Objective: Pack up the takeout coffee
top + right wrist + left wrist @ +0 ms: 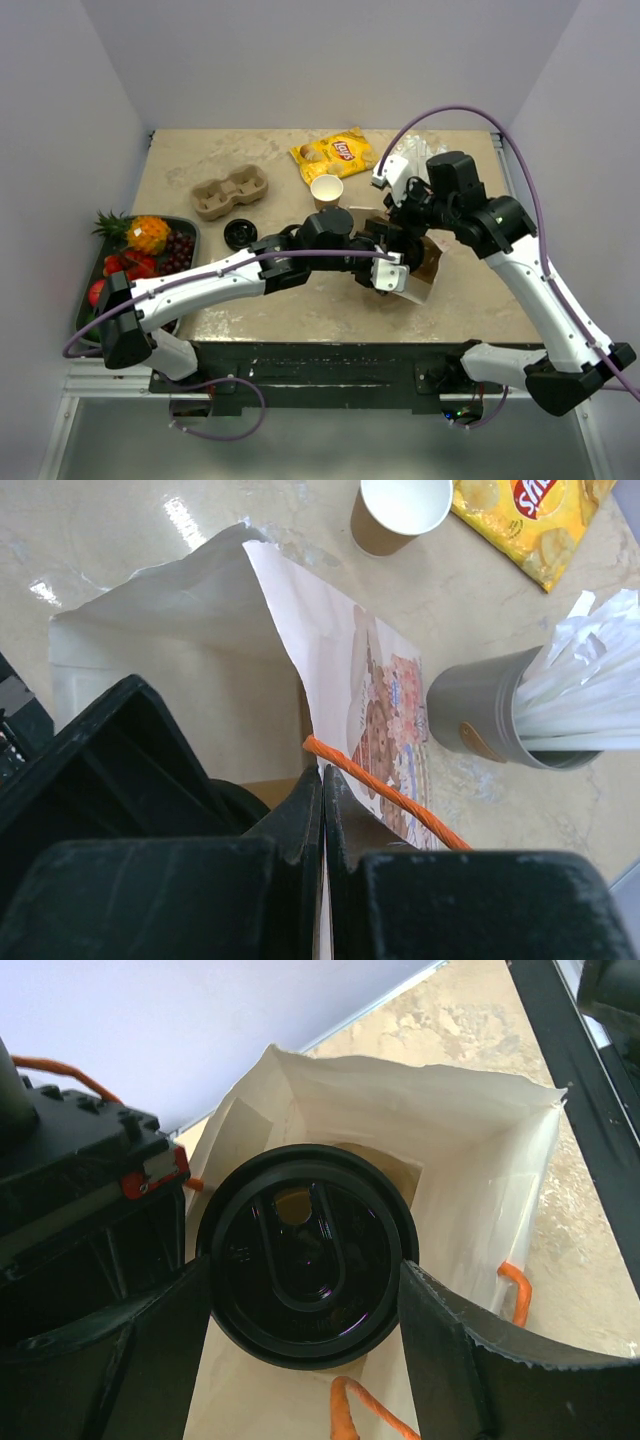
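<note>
The left tool [305,1272] grips the black lid [310,1245] over the paper bag [480,1150], while the right tool [322,815], clamped on its rim, holds the mouth open.

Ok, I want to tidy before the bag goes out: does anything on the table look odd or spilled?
No spill shows. One paper cup stands open, lidless, beside the chips bag, while a black lid lies loose by the pulp carrier, apart from it. The lidded cup in the left gripper looks evenly capped.
</note>
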You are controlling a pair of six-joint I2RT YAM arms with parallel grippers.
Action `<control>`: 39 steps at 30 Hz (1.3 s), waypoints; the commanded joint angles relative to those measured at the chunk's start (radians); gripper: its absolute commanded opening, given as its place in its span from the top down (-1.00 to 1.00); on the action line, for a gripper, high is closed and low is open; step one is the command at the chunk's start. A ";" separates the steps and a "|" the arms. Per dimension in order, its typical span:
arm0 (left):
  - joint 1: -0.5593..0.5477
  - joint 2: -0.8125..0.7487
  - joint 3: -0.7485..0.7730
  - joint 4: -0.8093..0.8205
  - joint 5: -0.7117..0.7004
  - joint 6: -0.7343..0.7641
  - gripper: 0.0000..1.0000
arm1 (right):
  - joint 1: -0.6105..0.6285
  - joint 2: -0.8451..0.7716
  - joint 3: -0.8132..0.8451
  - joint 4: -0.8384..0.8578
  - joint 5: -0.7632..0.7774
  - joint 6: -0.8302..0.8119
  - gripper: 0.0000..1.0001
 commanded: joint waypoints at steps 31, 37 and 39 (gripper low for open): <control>-0.031 -0.060 0.110 0.007 -0.134 -0.432 1.00 | 0.008 0.016 0.026 0.124 0.200 0.059 1.00; -0.031 -0.058 0.067 0.074 -0.217 -0.466 1.00 | 0.008 0.006 0.023 0.116 0.204 0.081 1.00; -0.031 -0.042 0.076 0.102 -0.245 -0.512 1.00 | 0.008 0.003 0.003 0.125 0.204 0.095 1.00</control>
